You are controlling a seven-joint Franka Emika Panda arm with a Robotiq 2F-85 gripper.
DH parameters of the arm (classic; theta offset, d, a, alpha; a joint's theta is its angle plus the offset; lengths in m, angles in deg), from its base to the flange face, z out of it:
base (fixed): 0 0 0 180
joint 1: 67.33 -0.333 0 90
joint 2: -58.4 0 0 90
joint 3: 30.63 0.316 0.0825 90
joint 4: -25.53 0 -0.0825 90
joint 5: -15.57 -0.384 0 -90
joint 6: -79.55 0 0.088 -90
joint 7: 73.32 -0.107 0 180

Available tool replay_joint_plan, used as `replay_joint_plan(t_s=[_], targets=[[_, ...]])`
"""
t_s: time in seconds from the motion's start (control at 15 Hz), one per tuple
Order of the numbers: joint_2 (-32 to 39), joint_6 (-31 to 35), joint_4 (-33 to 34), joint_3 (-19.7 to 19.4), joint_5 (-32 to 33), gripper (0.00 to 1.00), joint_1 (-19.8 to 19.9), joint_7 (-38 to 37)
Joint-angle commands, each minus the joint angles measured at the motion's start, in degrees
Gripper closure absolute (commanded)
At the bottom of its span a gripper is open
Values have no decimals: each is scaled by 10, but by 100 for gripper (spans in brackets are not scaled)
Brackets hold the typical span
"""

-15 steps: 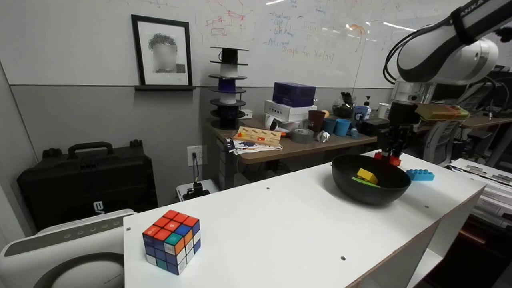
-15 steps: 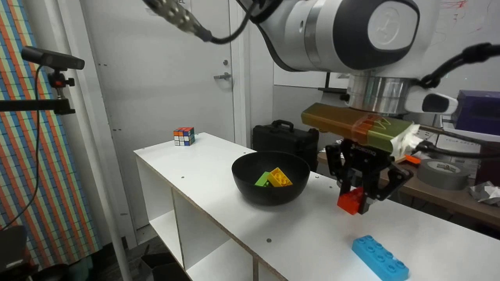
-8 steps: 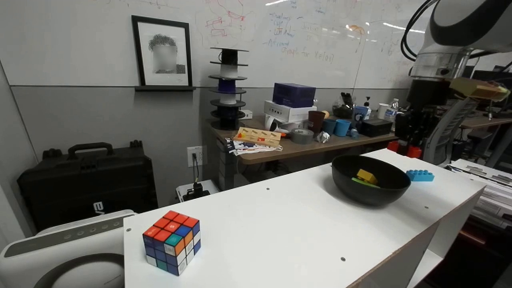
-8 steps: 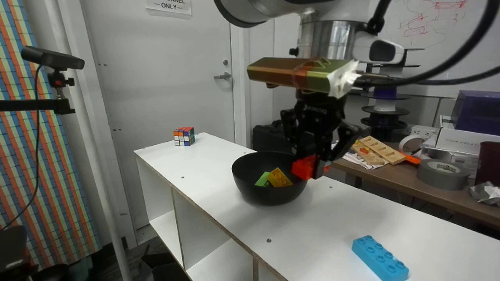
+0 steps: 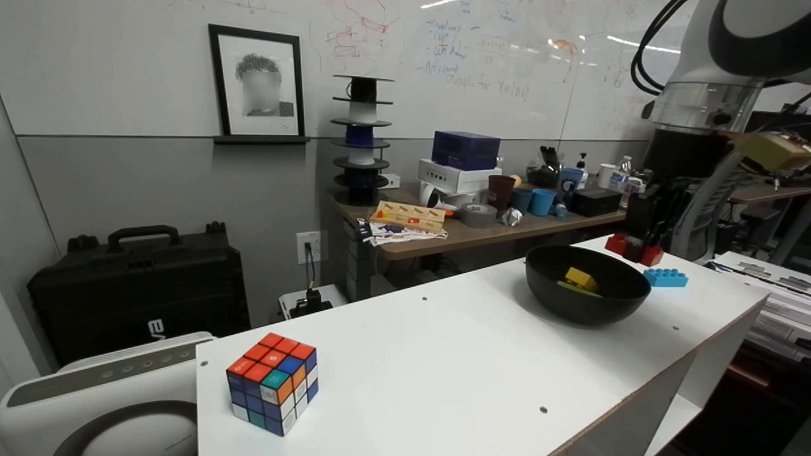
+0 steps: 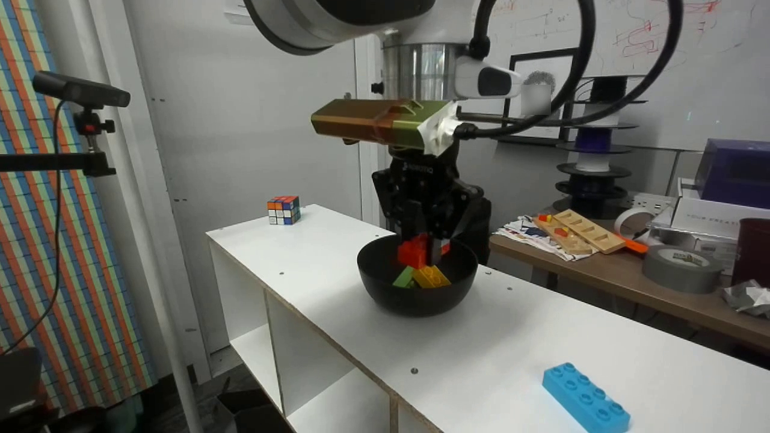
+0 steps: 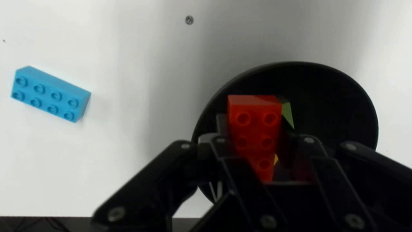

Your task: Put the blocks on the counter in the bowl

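Now the gripper [image 7: 256, 135] pinches the red block [image 6: 410, 252] over the bowl [image 6: 415, 302]; broad counter [image 6: 319, 264] stretches toward its far edge.

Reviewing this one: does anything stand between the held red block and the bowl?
Nothing visible does: the red block hangs over the bowl, held in the gripper. The green block and yellow block lie inside, so it may land against them.

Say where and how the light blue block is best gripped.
Grip the light blue block across its narrow, two-stud width at mid-length, probably with the tool coming from straight above after releasing the red block. The light blue block lies flat on the counter, studs up, four studs long, so its long sides offer upright, parallel faces.
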Motion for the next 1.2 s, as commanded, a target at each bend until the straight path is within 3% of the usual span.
replay_joint_plan(t_s=[0.0,0.13,0.2,0.27,0.6,0.87,1.13], targets=[[2,67,-8,3,17,89,-12,-8],[7,70,-6,6,14,89,-14,-2],[6,63,-7,8,14,39,-14,4],[5,60,-7,12,9,38,-12,11],[-15,55,-9,14,-28,1,21,47],[-36,-17,8,12,-75,0,78,176],[-20,-179,76,-22,-36,0,109,292]])
